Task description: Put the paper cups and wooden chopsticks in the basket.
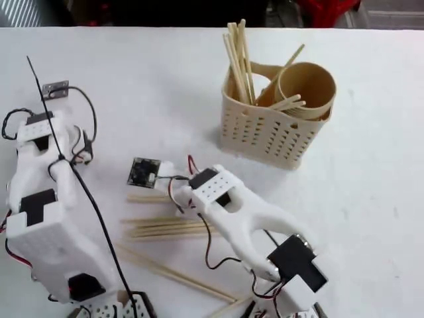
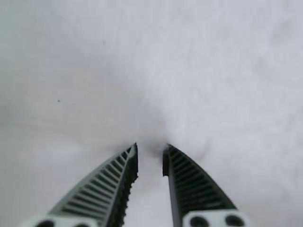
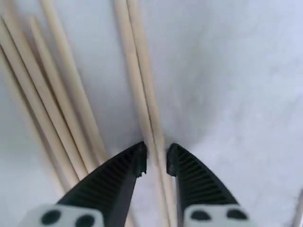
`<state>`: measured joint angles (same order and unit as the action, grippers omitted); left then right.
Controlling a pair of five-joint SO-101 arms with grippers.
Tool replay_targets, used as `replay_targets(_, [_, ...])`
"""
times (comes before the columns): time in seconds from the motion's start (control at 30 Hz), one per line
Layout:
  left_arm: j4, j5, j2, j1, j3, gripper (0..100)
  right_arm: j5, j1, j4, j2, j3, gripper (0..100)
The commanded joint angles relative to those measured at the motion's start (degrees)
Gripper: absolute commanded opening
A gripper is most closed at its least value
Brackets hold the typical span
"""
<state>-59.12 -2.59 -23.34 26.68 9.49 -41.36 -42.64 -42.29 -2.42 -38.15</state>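
The cream basket (image 1: 265, 132) stands at the back right and holds one paper cup (image 1: 311, 86) and several upright wooden chopsticks (image 1: 237, 56). More chopsticks (image 1: 165, 228) lie loose on the white table near the front centre. My right gripper (image 3: 156, 158) is down among them, its fingers open on either side of a pair of chopsticks (image 3: 135, 71) lying side by side; several others (image 3: 52, 94) lie just beside it. The right arm's wrist (image 1: 212, 189) hangs over this pile. My left gripper (image 2: 150, 149) points at bare table, slightly open with nothing between its fingers.
The left arm (image 1: 46, 199) sits folded at the table's left with black cables around it. A long chopstick (image 1: 175, 273) lies diagonally near the front edge. The left arm's wrist camera is at the back left.
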Motion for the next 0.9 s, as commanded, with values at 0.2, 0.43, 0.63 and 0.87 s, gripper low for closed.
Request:
replay_targets(0.2, [0.3, 0.5, -0.1, 0.5, -2.1, 11, 2.5, -0.5, -2.2, 3.3, 1.3, 1.6])
replay_targets(0.43, [0.3, 0.5, -0.1, 0.4, -2.1, 11, 3.4, 3.6, -7.8, 18.4, 1.3, 1.6])
replay_targets(0.63, [0.3, 0.6, -0.1, 0.4, -2.1, 11, 3.6, 2.6, -11.6, 24.7, 1.6, 3.3])
replay_targets(0.87, [0.3, 0.6, -0.1, 0.4, -2.1, 11, 3.3, -0.6, -7.6, 10.7, 4.1, 16.9])
